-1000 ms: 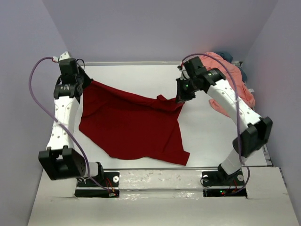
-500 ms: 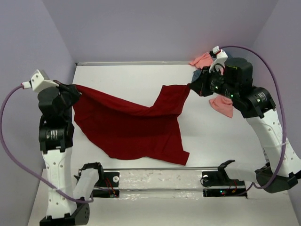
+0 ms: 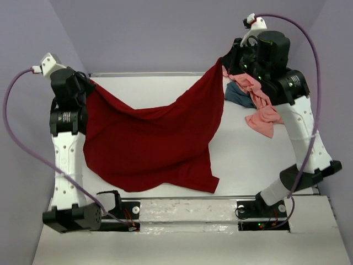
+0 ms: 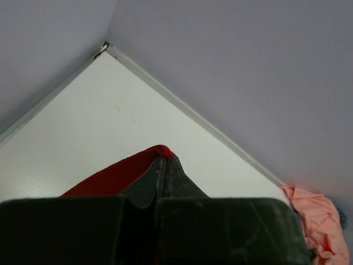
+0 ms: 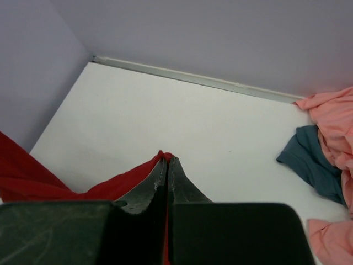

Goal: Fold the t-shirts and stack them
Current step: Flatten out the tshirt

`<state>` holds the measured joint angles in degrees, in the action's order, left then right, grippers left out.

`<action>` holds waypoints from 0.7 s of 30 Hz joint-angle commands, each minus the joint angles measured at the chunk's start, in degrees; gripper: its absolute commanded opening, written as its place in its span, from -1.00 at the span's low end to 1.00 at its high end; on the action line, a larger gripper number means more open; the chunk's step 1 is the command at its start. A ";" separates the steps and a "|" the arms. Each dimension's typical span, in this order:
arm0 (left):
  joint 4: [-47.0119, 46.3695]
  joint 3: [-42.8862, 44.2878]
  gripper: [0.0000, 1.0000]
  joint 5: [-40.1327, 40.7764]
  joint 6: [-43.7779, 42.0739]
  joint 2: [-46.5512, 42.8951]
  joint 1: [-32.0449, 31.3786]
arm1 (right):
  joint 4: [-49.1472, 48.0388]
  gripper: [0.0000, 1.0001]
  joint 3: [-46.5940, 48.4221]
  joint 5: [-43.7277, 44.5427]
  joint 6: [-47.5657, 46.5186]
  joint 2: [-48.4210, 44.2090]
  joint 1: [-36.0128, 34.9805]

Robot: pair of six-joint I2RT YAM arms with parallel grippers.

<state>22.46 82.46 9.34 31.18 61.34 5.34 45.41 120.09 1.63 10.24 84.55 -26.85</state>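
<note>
The dark red t-shirt (image 3: 149, 138) is held up by two corners and is spread wide over the white counter (image 3: 242, 160). At the shirt's upper left corner the left end effector (image 3: 88, 87) is seen; in the left wrist view its fingers (image 4: 149, 185) are pressed together, with a fold of red cloth pinched at their tips. At the shirt's upper right corner, which is lifted higher than the left one, the right end effector (image 3: 226, 59) is found. In the right wrist view its fingers (image 5: 146, 190) are likewise shut tight on a pinch of red cloth, which trails away to the left from them.

Between the two held corners the shirt's top edge sags in a shallow curve. The cloth hangs down and toward the arm bases from that edge. The shirt's lower part appears to lie on the counter, its hem close to the counter's near edge.

To the right of the dark red shirt, near its raised right edge, the salmon pink t-shirt (image 3: 263, 113) is bunched in a twisted heap. The slate blue-grey t-shirt (image 3: 238, 95) is crumpled just beside the red shirt's right edge and is partly covered by the pink one.
</note>
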 commanded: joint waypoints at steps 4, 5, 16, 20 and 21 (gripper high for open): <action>-2.95 8.94 -1.00 -1.78 -0.50 13.17 0.19 | -5.07 -1.00 14.54 -5.81 3.20 15.62 8.82; -2.60 12.08 -1.00 -2.22 -0.59 17.11 0.19 | -5.33 -1.00 18.12 -7.15 5.30 17.56 11.36; 4.26 25.12 -1.00 -7.84 1.42 34.19 0.19 | -14.02 -1.00 26.88 -21.39 10.76 25.23 15.60; 4.09 21.62 -1.00 -12.33 2.66 32.80 0.11 | -17.71 -1.00 20.29 -28.49 12.87 17.68 15.60; 4.00 19.34 -1.00 -13.64 2.83 32.18 0.19 | -19.81 -1.00 16.70 -30.26 14.09 14.18 15.60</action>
<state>27.66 104.31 1.02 32.77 97.10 5.32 36.77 141.53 -19.49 21.04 110.28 -10.96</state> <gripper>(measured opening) 0.014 0.021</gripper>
